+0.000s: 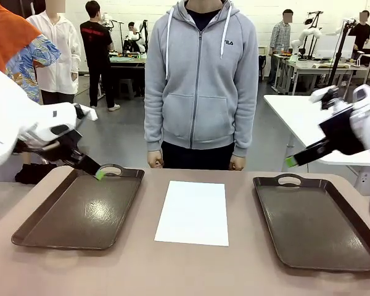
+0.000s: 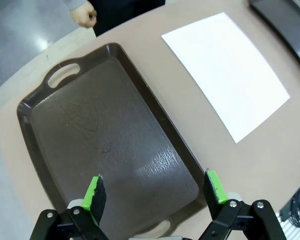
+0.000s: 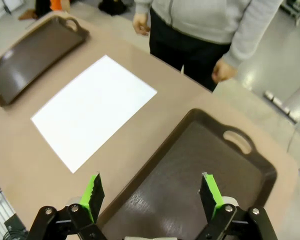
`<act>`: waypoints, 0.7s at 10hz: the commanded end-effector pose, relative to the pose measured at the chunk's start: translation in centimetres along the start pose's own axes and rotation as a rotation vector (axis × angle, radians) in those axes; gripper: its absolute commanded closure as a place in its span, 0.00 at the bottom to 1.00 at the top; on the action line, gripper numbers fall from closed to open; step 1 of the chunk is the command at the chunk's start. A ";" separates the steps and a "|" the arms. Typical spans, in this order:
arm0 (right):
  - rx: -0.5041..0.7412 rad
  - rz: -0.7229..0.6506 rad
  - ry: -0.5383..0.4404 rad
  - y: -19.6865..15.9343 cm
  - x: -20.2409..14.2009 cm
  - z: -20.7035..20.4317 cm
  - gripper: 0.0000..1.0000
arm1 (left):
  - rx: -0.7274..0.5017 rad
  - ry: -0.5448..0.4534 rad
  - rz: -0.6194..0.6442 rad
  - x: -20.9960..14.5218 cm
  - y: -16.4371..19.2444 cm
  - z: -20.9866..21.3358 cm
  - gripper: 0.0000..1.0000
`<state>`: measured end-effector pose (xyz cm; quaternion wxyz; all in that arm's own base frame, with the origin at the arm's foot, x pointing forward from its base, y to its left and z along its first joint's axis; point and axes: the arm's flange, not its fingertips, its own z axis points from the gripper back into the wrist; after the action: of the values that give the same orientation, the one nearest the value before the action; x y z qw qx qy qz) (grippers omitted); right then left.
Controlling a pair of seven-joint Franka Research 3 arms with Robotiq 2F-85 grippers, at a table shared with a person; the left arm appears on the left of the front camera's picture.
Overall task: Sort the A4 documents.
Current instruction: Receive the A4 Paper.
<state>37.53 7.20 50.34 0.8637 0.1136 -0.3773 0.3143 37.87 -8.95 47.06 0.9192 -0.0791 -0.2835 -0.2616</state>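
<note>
The A4 documents (image 1: pixel 192 213), thin white paper sheets lying just right of the left dark brown tray (image 1: pixel 86 209), we judge light and floppy, best pinched at an edge; our left gripper (image 2: pixel 155 190) and right gripper (image 3: pixel 152 192) gape empty.

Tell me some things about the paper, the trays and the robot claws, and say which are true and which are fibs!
The paper lies on the table between the left tray and the right tray. True.
A sheet lies inside the left tray. False: both trays are bare.
The left gripper is open and holds nothing. True.
The right gripper is pinching the paper. False: it is open, above the right tray.
The person is pressing on the paper. False: the hands hang by the table's far edge.
</note>
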 end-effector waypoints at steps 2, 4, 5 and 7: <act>0.050 0.014 -0.107 1.8 -6.1 4.7 0.00 | -0.064 -0.089 -0.002 -2.7 0.7 3.5 0.00; 0.065 0.005 -0.118 1.3 -7.4 6.3 0.00 | -0.069 -0.097 -0.003 -4.0 1.8 5.2 0.00; 0.080 -0.004 -0.124 0.9 -7.9 6.9 0.00 | -0.069 -0.112 -0.005 -4.3 2.4 5.8 0.00; 0.093 -0.014 -0.142 0.3 -8.4 7.7 0.00 | -0.211 -0.143 -0.031 -5.1 3.2 7.0 0.00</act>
<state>33.85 0.38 55.26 0.8367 0.1735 -0.4185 0.3078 35.21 -2.98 52.14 0.8965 -0.1387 -0.3241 -0.2682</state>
